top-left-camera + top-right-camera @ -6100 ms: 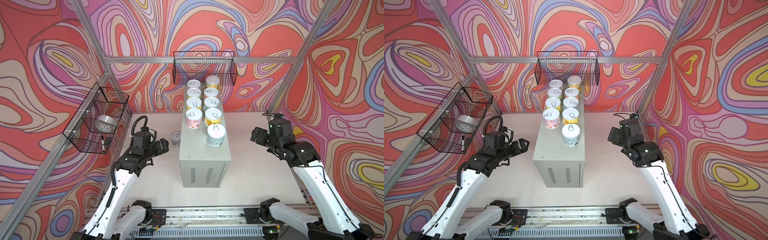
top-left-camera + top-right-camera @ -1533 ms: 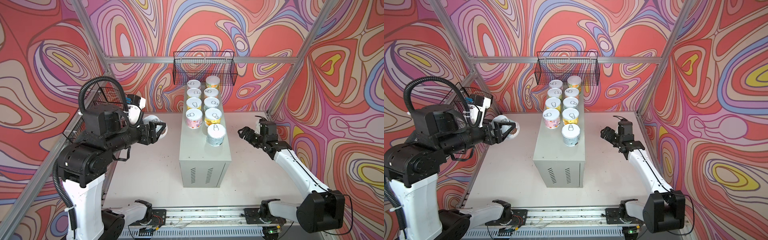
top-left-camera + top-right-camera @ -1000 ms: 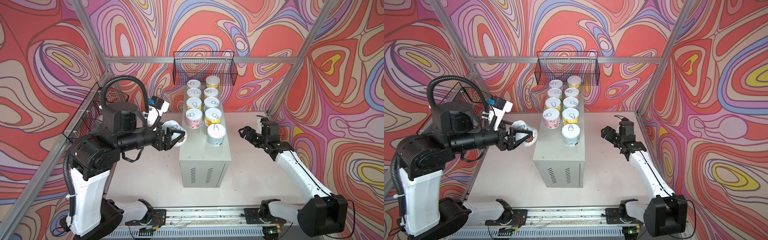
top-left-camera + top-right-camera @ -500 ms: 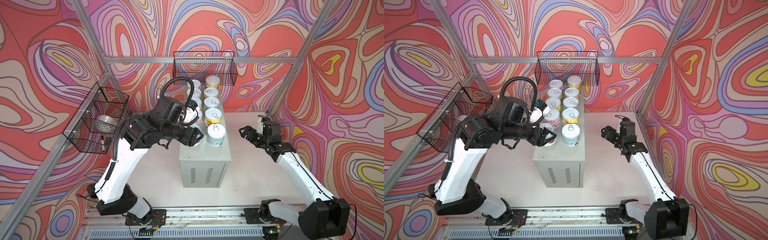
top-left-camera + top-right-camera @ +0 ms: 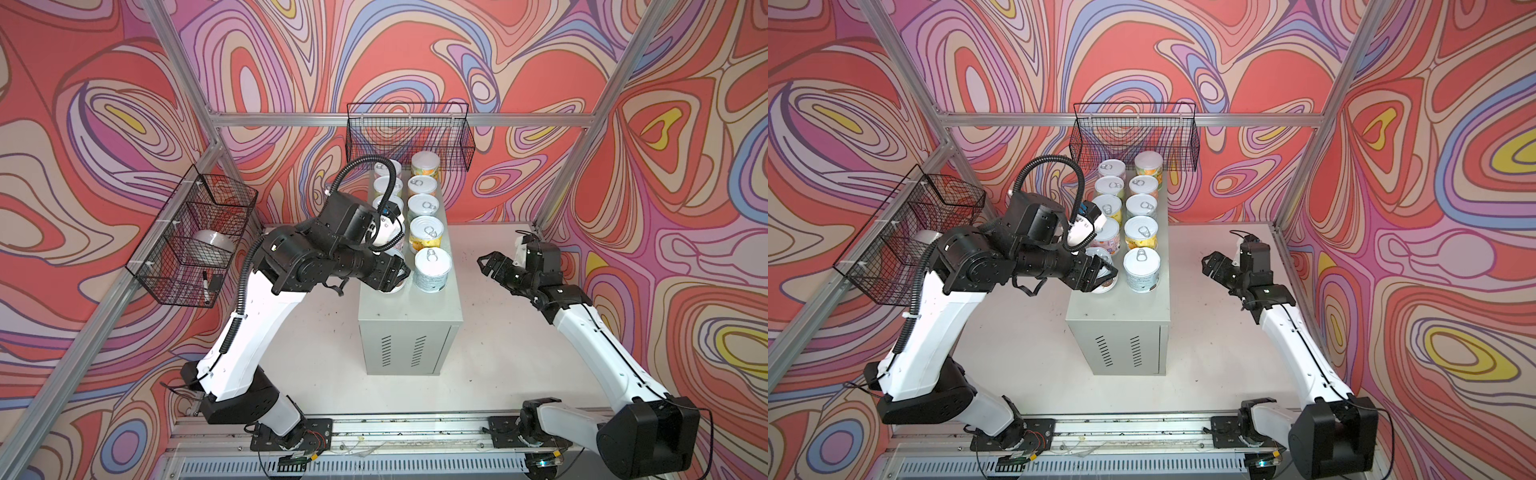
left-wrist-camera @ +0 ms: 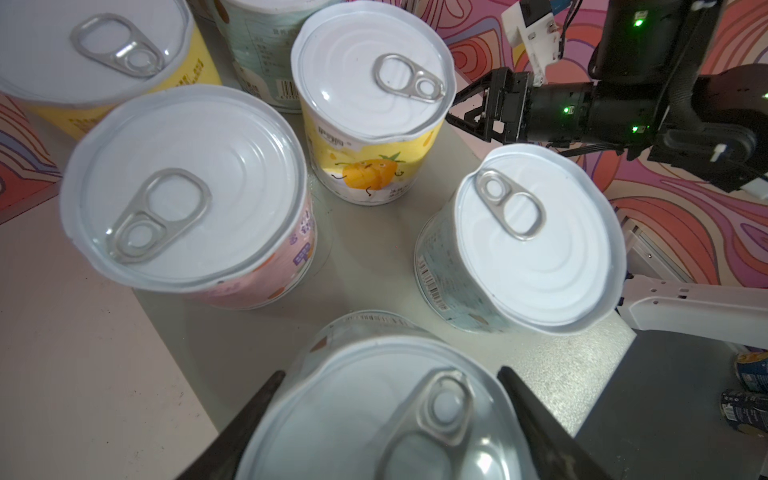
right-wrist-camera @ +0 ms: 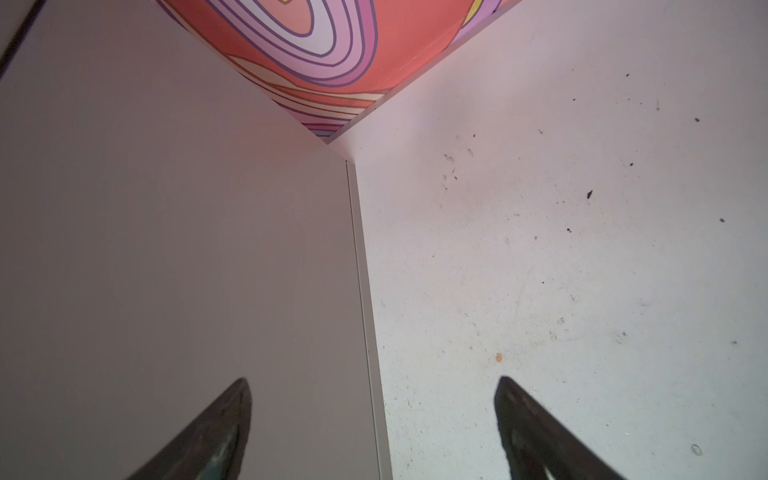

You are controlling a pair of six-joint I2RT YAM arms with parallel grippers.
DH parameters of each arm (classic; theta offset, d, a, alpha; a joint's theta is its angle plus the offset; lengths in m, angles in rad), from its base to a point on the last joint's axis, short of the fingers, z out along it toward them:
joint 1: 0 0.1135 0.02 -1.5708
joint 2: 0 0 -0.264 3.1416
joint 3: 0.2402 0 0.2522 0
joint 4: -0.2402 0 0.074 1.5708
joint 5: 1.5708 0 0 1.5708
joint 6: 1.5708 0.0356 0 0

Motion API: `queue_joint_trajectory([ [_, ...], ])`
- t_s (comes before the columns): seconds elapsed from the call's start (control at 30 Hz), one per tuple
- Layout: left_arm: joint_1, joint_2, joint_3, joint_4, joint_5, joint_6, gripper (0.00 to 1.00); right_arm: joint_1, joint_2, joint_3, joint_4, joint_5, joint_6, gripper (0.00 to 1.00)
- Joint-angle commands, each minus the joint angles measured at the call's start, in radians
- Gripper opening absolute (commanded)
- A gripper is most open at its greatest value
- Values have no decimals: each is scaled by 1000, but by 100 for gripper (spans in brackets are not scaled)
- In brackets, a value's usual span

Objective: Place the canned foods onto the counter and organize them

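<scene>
The pale grey counter (image 5: 409, 307) (image 5: 1121, 307) stands mid-table with several canned foods in two rows on its top. My left gripper (image 5: 395, 276) (image 5: 1102, 274) (image 6: 386, 399) is shut on a silver-lidded can (image 5: 398, 287) (image 5: 1100, 287) (image 6: 374, 415) at the front of the left row. That can is beside the light blue can (image 5: 432, 266) (image 6: 536, 245) and in front of the pink can (image 6: 183, 195). Whether it rests on the top I cannot tell. My right gripper (image 5: 488, 266) (image 5: 1210, 264) (image 7: 374, 415) hangs open and empty to the right of the counter.
A black wire basket (image 5: 409, 137) hangs on the back wall just behind the far cans. A second wire basket (image 5: 195, 241) on the left wall holds a white roll and a marker. The counter's side face (image 7: 166, 249) stands close before the right gripper.
My left arm has swung from over the table just left of the counter, up and across to the counter with the can, ending at the front of the left row. The right arm has moved down and across a little.
</scene>
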Motion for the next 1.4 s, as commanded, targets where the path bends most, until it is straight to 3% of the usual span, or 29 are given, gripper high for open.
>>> queue_joint_trajectory([
  [0.0,-10,14,13,42,-12,5,0,-5,-8,10,10,-5,-1,94],
  [0.03,-10,17,14,39,-22,5,3,-6,-8,12,10,-7,-1,94],
  [0.07,-10,19,16,37,-27,5,20,-6,-8,13,10,-9,0,94],
  [0.17,-10,20,19,39,-34,3,82,-6,-8,15,10,-12,-1,94],
  [0.2,-10,18,21,39,-38,5,98,-6,-6,17,10,-14,-3,94],
  [0.6,-11,8,68,75,-16,34,100,-5,-23,87,-54,-17,-43,94],
  [0.87,-11,-49,122,42,-151,62,100,-5,-72,209,-160,-34,-96,92],
  [1.07,-9,-183,-8,151,-281,47,100,4,-129,363,-321,-20,-157,88],
  [1.13,10,-230,-85,183,-307,18,100,46,-149,431,-387,26,-182,87],
  [1.37,130,-342,-316,261,-236,-65,100,311,-160,576,-530,330,-201,81],
])
